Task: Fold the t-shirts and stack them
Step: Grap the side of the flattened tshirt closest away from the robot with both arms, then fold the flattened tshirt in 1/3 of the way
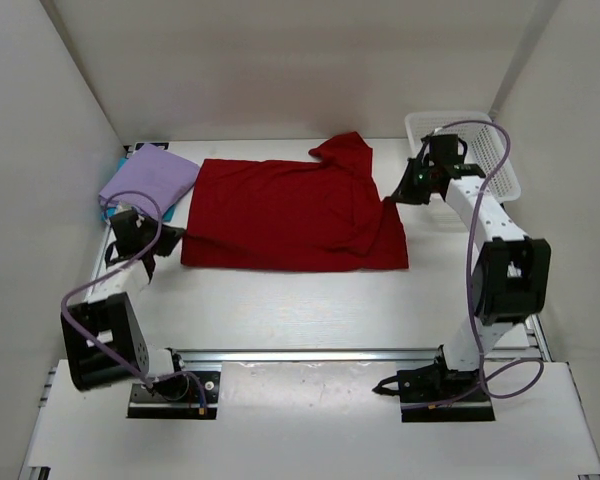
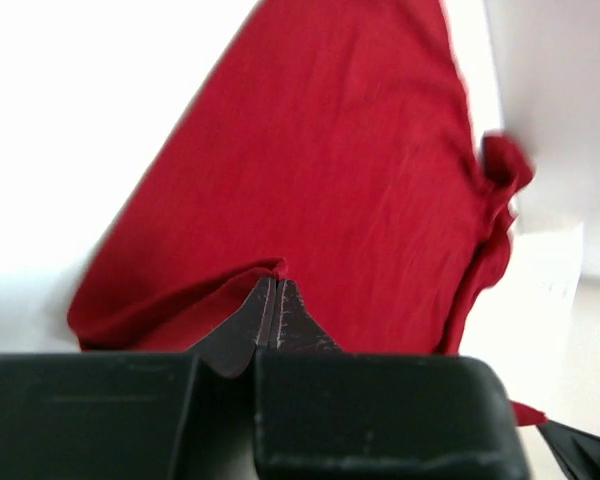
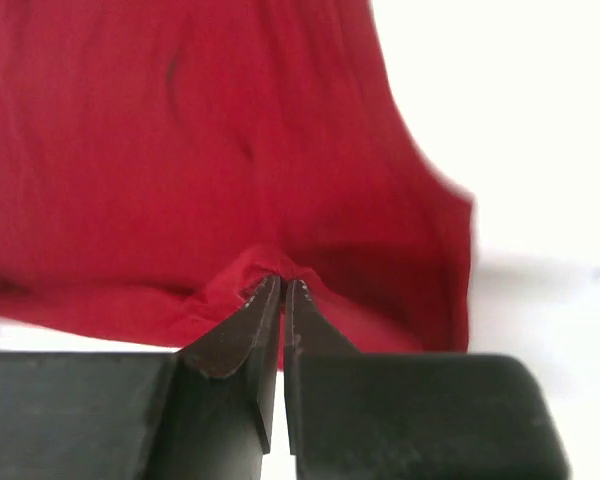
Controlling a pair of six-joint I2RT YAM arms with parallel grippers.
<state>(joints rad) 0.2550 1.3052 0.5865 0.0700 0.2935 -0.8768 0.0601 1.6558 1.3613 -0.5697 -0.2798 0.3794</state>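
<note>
On opposite edges of the dark red soft cloth t-shirt (image 1: 290,215), your left gripper (image 2: 276,288) and right gripper (image 3: 283,287) are clamped tight; it's light and limp, so lift evenly.

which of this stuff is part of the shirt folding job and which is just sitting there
Job:
red t-shirt, pinched at its edges by left fingers and right fingers
lavender t-shirt
teal cloth edge under it

Lying about:
white basket

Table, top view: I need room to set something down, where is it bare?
Bare: the near strip between the red shirt and the rail. Crowded: purple shirt far left, basket far right.
</note>
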